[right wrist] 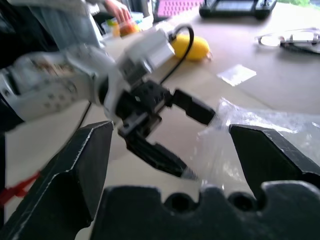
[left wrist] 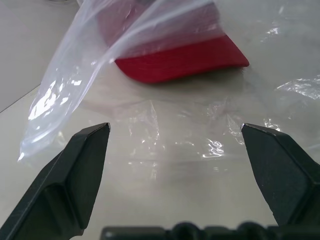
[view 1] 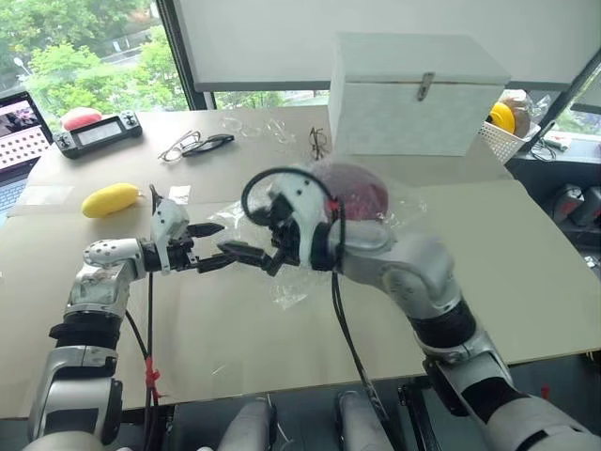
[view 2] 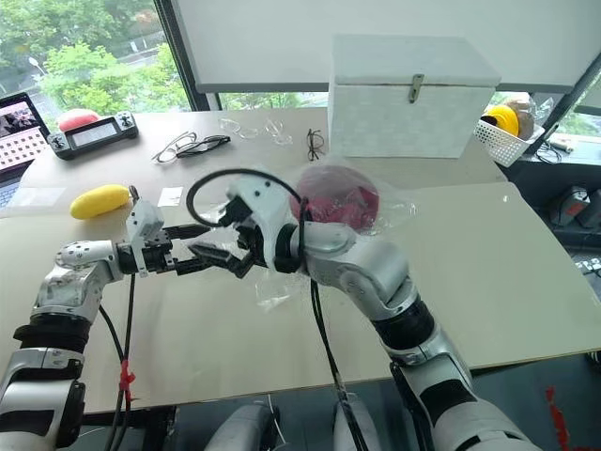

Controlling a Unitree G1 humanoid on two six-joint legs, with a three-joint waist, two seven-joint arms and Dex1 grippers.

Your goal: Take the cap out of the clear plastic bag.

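Both hands meet at the near edge of the clear plastic bag (view 2: 282, 272) on the bench (view 2: 488, 282), and the cap (left wrist: 185, 60) sits inside it, dark red, brim toward the left hand (view 1: 214, 246). That left hand stands wide, fingers spread at the bag's edge, gripping nothing. The right hand (right wrist: 170, 145) faces it, wide too and empty.

Both arms wear silver-grey shells with black joint rings. The left gripper (view 1: 214, 246) and right gripper (view 2: 223, 252) have black wedge fingers; black cables loop alongside, with perhaps red ties.
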